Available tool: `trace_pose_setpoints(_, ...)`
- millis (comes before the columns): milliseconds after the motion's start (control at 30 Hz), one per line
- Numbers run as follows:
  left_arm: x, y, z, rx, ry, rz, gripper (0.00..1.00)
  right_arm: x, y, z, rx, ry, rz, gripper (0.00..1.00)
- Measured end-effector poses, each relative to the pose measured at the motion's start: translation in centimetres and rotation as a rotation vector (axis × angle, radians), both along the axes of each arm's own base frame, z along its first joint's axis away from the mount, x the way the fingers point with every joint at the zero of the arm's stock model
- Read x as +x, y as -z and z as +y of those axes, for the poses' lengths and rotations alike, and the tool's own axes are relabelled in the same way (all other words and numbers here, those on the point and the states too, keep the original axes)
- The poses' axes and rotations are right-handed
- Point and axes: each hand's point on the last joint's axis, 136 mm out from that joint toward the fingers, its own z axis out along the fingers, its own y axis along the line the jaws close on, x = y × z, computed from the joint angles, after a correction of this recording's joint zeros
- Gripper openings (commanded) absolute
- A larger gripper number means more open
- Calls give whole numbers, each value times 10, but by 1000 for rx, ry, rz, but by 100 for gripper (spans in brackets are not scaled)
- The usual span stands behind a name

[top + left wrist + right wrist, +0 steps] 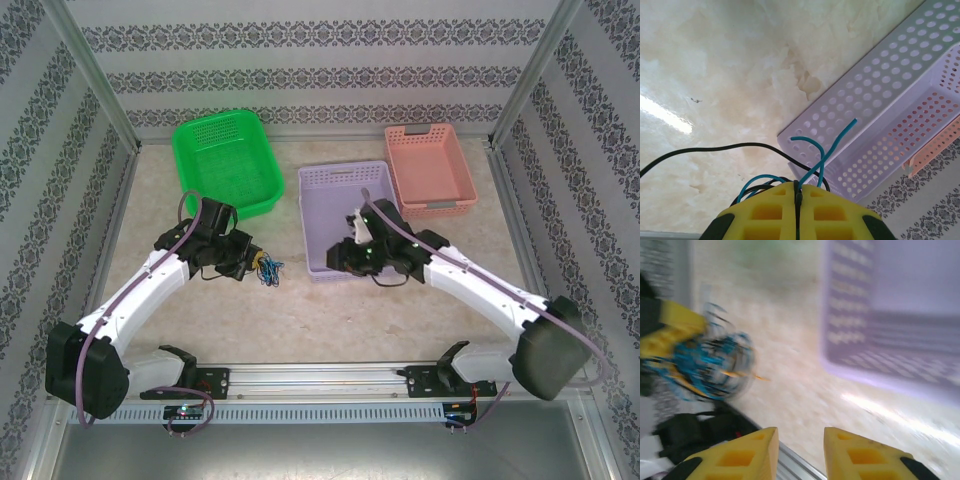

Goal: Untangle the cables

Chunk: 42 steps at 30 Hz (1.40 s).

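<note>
1. The left gripper (798,196) holds the cables (269,268) well above the table (330,320), its yellow fingers pressed together on the strands, near the near-left corner of the lavender basket (322,190)
2. Seen from the left wrist, a blue-green wire (816,148) and a black wire (715,147) spring out of the pinch and cross one another, so the bunch looks far from parted
3. The right gripper (800,447) is closing with nothing between its fingers, at the lavender basket's near edge; its blurred view shows the bunch as one knot of blue, black and orange strands to its left
4. No strand can be made out lying apart from the bunch, on the table or in the green basket (228,160) or pink basket (430,165); the untangling appears barely begun, with every wire left to pull free
</note>
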Motion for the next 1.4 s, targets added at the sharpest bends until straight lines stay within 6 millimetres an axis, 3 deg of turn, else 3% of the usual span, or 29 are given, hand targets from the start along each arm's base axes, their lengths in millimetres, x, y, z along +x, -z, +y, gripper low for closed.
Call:
trace_pose_setpoints(133,0,-2,-2,8,23,-10,0,-27,52,-42,-166,60,133,28)
trace_pose_setpoints(233,2,-6,-6,11,44,-21,0,-27,78,-71,-266,120,185,28)
trace_pose_setpoints(400,3,-7,-9,16,60,-27,0,14,94,-85,-329,152,183,28)
trace_pose_setpoints(633,2,-6,-9,17,66,-28,0,110,84,-56,-299,125,57,27)
trace_pose_setpoints(733,3,-7,-10,14,64,-31,0,127,70,-47,-272,122,3,31)
trace_pose_setpoints(833,6,-8,-15,-5,55,-44,0,117,51,-37,-238,108,-40,40)
trace_pose_setpoints(967,14,-8,-20,-42,30,-64,0,69,15,-9,-49,57,-74,57)
trace_pose_setpoints(1100,21,-1,-34,-62,58,-43,0,32,0,24,159,-13,-12,64)
trace_pose_setpoints(1233,24,4,-58,-71,125,-15,0,25,-9,47,276,-22,64,63)
trace_pose_setpoints(1400,26,-6,-81,-82,202,-70,0,32,-9,54,354,107,202,61)
